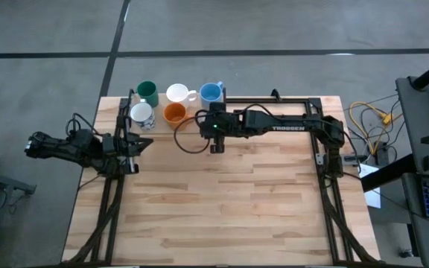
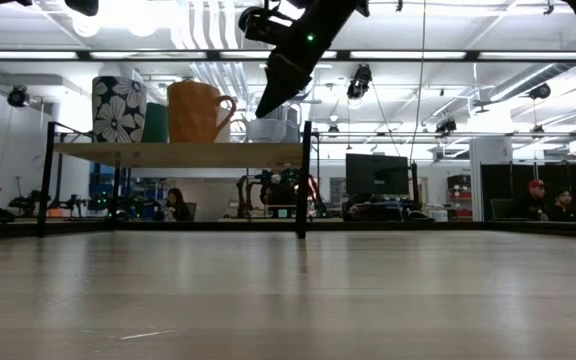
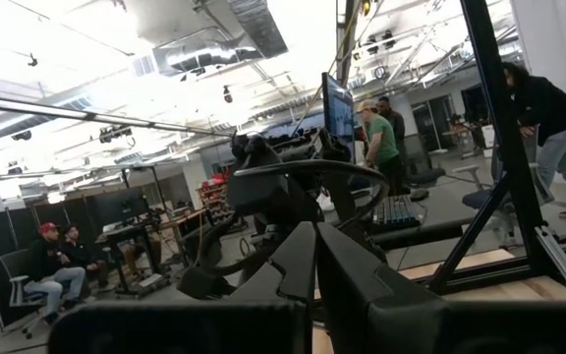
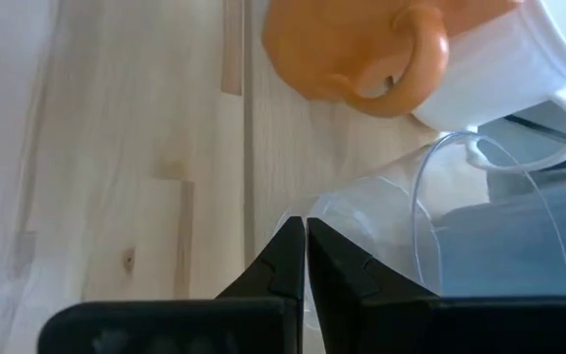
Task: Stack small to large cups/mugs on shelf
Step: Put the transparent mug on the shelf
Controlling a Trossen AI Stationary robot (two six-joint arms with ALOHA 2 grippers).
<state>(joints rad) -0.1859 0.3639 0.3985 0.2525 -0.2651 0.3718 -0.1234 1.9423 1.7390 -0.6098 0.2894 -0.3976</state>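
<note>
Care mattered here, I judged: the right hand [image 4: 306, 258], fingers pinched together and holding nothing, hovered just beside the clear cup [image 4: 430, 231] at the shelf's [image 2: 178, 153] front edge; it should stay shut and draw back from the cup. The clear cup stood upright, long axis vertical, mouth upward, at three o'clock from the orange mug [image 1: 174, 113]. The left hand [image 1: 130, 144] waited at the counter's [image 1: 222, 208] nine o'clock edge, fingers closed, empty.
</note>
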